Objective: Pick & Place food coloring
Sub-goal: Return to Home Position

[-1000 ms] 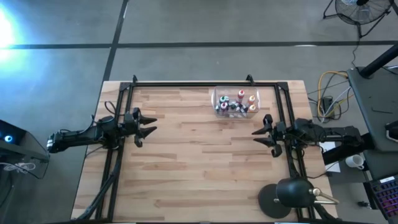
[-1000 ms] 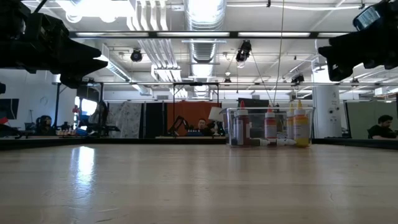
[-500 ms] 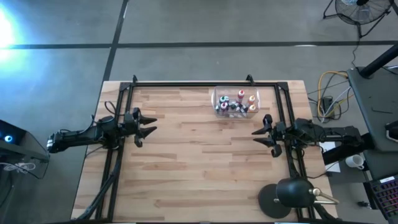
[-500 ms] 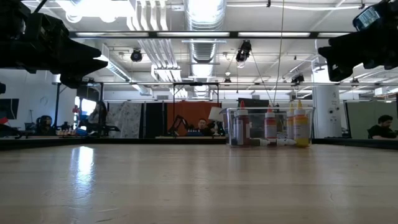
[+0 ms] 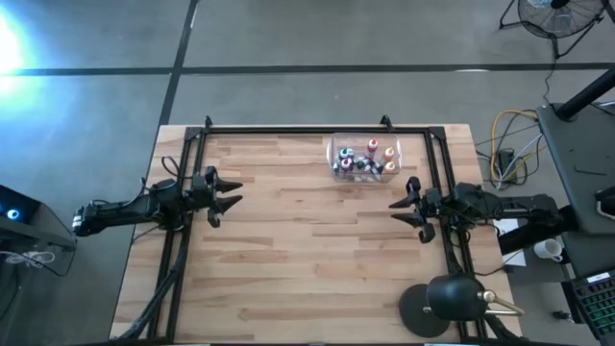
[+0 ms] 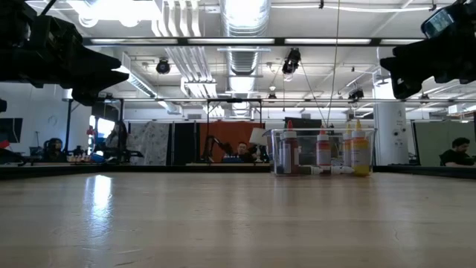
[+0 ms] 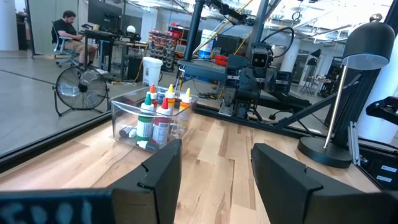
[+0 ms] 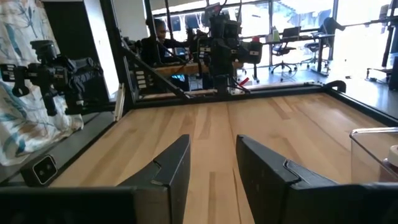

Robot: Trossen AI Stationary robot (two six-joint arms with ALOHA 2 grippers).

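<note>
Several small food coloring bottles with red, orange, green and whitish caps stand and lie inside a clear plastic box on the wooden table, far from the near edge and right of the middle. They also show in the low view and the left wrist view. My left gripper hovers at the table's left side, pointing level toward the middle, open and empty. My right gripper hovers at the right side, facing it, also open and empty. Both are well clear of the box.
A black desk lamp stands at the near right corner. A black metal frame runs along the table's far edge and both sides. Bare wood lies between the two grippers. People sit in the room beyond.
</note>
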